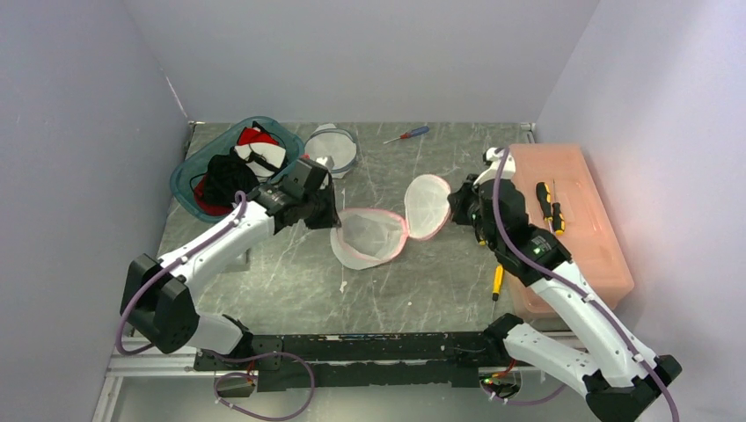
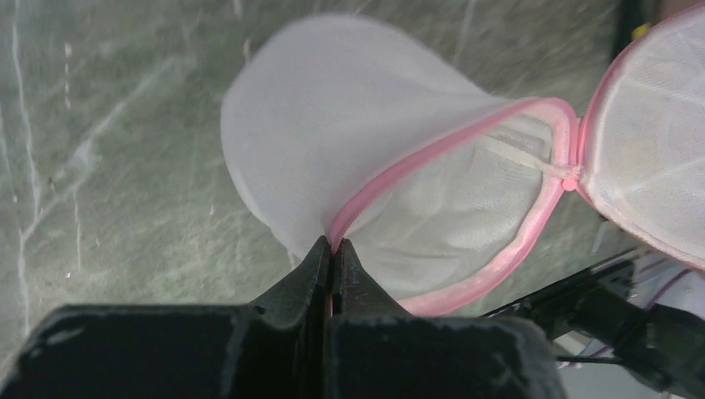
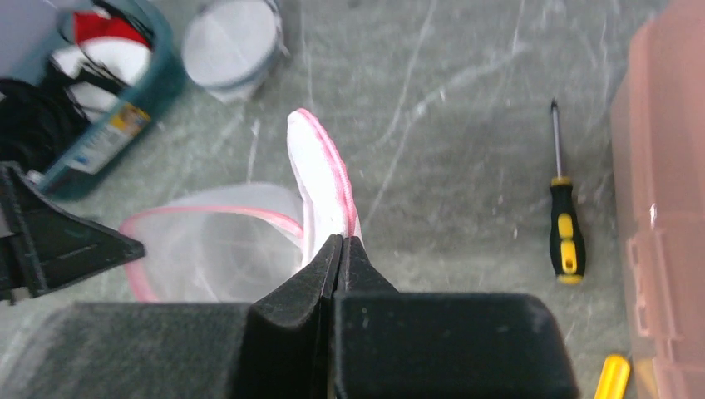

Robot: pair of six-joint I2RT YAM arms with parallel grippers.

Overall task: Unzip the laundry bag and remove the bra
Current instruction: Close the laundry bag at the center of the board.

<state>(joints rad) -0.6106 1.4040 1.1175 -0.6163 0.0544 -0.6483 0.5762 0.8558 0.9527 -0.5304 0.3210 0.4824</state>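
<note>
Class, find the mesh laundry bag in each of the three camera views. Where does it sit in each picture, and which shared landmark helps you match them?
Top external: the laundry bag lies open mid-picture.
Left wrist: the bag fills the upper middle and right, with its pink rim in the left pincer.
Right wrist: the bag is at centre and lower left, with its rim in the right pincer.
Shared landmark: the green marbled table.
</note>
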